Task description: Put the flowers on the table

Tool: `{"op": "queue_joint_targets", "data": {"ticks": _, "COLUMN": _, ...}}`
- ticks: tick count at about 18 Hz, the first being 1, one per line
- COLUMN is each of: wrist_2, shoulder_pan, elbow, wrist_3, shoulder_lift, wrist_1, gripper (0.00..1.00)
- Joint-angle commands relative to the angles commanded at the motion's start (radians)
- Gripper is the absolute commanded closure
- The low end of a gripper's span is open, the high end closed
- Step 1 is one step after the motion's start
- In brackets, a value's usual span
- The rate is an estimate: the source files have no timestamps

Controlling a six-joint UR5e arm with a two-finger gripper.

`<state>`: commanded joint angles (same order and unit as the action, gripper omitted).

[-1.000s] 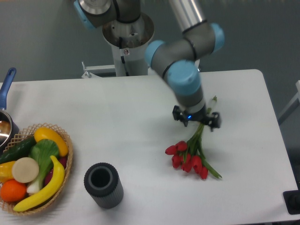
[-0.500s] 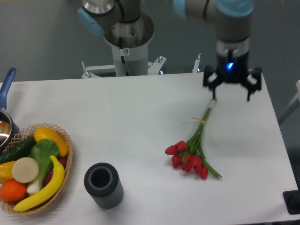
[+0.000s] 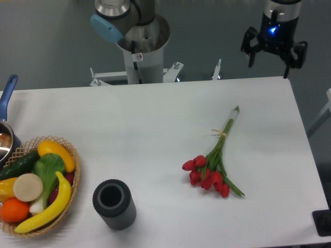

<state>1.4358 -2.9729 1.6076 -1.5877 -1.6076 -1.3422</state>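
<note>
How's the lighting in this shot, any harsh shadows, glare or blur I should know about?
In the fixed camera view the light is soft and even: the white table shows no glare, and the tulips and the dark vase cast only faint shadows. Everything looks reasonably sharp. The one bright spot is a blue light just above the open hand.

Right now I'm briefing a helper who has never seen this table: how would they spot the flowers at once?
Start at the large white rectangular tabletop and look to its right half, away from the wicker basket of colourful fruit and the dark ribbed cylindrical vase. The bunch of red tulips lies flat there, green stems tied with a pale band. Nothing else on the table has red blooms.
</note>
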Motion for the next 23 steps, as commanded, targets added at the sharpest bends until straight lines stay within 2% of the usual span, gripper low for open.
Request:
{"op": "queue_joint_targets", "data": {"ticks": 9, "wrist_2": -0.005, "shoulder_pan": 0.005, "elbow": 0.005, "wrist_3": 0.0, "shoulder_lift": 0.002, "wrist_1": 0.0, "gripper": 0.0}}
{"op": "queue_joint_targets", "data": {"ticks": 13, "wrist_2": -0.012, "shoulder_pan": 0.002, "elbow": -0.014, "wrist_3": 0.0, "shoulder_lift": -0.002, "wrist_1": 0.003, "gripper": 0.0}}
{"op": "queue_joint_targets", "data": {"ticks": 16, "wrist_2": -0.012, "shoulder_pan": -0.008, "elbow": -0.035, "wrist_3": 0.0, "shoulder_lift": -0.017, "wrist_1": 0.009, "gripper": 0.0}}
{"op": "queue_joint_targets", "data": {"ticks": 18, "wrist_2": -0.014, "shoulder_pan": -0.043, "elbow": -0.028, "wrist_3": -0.005, "shoulder_lift": -0.024, "wrist_1": 0.012, "gripper": 0.0}}
{"op": "queue_joint_targets", "data": {"ticks": 20, "wrist_2": -0.014, "shoulder_pan": -0.043, "elbow": -0.023, "wrist_3": -0.008, "shoulder_lift": -0.046, "wrist_1": 0.015, "gripper": 0.0}}
{"op": "queue_joint_targets", "data": {"ticks": 22, "wrist_2": -0.021, "shoulder_pan": -0.044, "elbow": -0.057, "wrist_3": 0.0, "shoulder_lift": -0.054, "wrist_1": 0.012, "gripper": 0.0}}
{"op": "queue_joint_targets", "data": {"ticks": 23, "wrist_2": -0.023, "shoulder_pan": -0.04, "elbow": -0.054, "wrist_3": 0.003, "shoulder_lift": -0.054, "wrist_1": 0.012, "gripper": 0.0}}
